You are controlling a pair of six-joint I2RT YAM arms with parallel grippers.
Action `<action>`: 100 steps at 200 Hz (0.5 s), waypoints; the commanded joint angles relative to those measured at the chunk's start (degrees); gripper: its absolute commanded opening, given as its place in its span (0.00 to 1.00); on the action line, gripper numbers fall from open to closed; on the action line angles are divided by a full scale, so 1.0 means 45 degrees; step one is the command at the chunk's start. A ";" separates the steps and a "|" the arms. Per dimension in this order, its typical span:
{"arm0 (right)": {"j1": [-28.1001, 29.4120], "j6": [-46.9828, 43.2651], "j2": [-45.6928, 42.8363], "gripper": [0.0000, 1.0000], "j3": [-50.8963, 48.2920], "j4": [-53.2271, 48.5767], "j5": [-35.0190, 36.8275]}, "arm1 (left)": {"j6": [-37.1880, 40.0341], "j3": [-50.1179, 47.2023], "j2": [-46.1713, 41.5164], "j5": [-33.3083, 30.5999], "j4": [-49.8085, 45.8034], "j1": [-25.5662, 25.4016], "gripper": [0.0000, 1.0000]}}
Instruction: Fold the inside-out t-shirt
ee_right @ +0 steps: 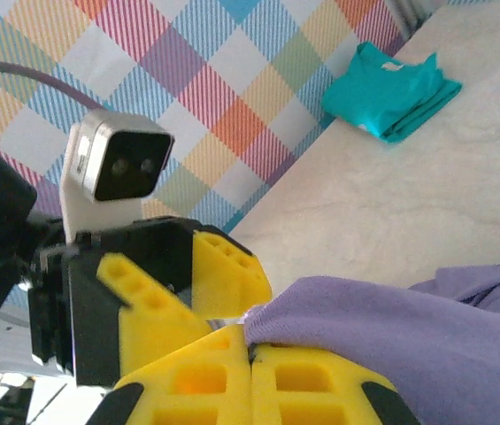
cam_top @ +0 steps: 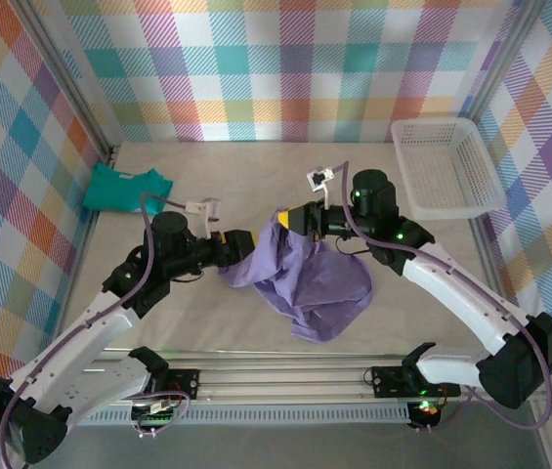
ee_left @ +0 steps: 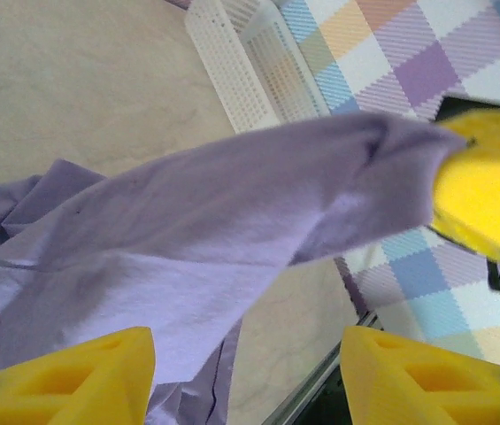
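T-shirt (cam_top: 305, 278) between clamped right fingers (ee_right: 232, 354), beside parted left fingers (ee_left: 426, 381)

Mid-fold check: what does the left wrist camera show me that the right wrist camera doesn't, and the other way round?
Left wrist, not right wrist: the white basket.
Right wrist, not left wrist: the teal folded garment and the left arm's camera.
Both: the t-shirt pinched in the right gripper's shut fingers, the left gripper open near it, and the table.
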 commanded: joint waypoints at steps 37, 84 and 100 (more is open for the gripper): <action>-0.0035 0.1965 0.0596 0.00 0.1631 -0.0353 -0.1286 | 0.3011 0.1510 0.1576 -0.3484 -0.1184 -0.2018 0.58; -0.0213 0.2256 0.0577 0.00 0.2439 -0.1000 -0.2253 | 0.4205 0.2153 0.2703 -0.5713 -0.1145 -0.2183 0.28; -0.0458 0.1825 0.0407 0.00 0.2916 -0.1899 -0.2378 | 0.4591 0.2125 0.2798 -0.5337 -0.1068 -0.1976 0.09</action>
